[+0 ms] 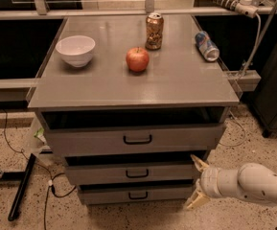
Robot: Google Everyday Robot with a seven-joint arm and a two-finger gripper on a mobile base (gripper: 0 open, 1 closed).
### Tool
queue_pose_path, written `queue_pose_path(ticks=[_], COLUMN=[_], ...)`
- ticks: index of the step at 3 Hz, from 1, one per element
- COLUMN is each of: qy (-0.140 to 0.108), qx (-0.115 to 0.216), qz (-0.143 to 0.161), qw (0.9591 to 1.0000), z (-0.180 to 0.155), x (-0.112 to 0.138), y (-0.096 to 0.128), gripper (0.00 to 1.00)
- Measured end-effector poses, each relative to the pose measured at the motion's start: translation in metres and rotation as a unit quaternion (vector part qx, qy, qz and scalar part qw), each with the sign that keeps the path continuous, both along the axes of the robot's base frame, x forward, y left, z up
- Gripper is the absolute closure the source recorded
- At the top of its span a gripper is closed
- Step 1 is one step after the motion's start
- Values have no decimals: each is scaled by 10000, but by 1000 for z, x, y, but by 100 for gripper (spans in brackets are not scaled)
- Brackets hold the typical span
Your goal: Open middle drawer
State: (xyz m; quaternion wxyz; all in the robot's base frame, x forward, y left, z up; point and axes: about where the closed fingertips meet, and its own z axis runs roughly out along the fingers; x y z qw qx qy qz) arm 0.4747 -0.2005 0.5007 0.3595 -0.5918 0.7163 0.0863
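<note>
The middle drawer (99, 173) sits in the grey cabinet under the table (176, 83), between the taller top drawer (90, 142) and the narrow bottom drawer (104, 194), its small black handle (137, 174) at the centre of its front. The gripper (196, 183) hangs just right of the drawer fronts, level with the middle and bottom ones, fingers spread apart and holding nothing. On the table stand a white bowl (75, 50), a red apple (137, 59) and an upright can (154, 31), with another can (207, 46) lying on its side.
</note>
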Motion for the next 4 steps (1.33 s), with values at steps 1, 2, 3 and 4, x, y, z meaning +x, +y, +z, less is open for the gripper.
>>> queue_pose_path(ticks=[1,2,3,4], qy=[-75,-248,-364,-461], qx=[18,154,223,152], qz=[91,344,581,735], qw=[9999,9990,9974,9961], z=[-1,-11,-27,-41], x=[3,21,40,52], y=[5,16,27,32], gripper=[0,0,0,0])
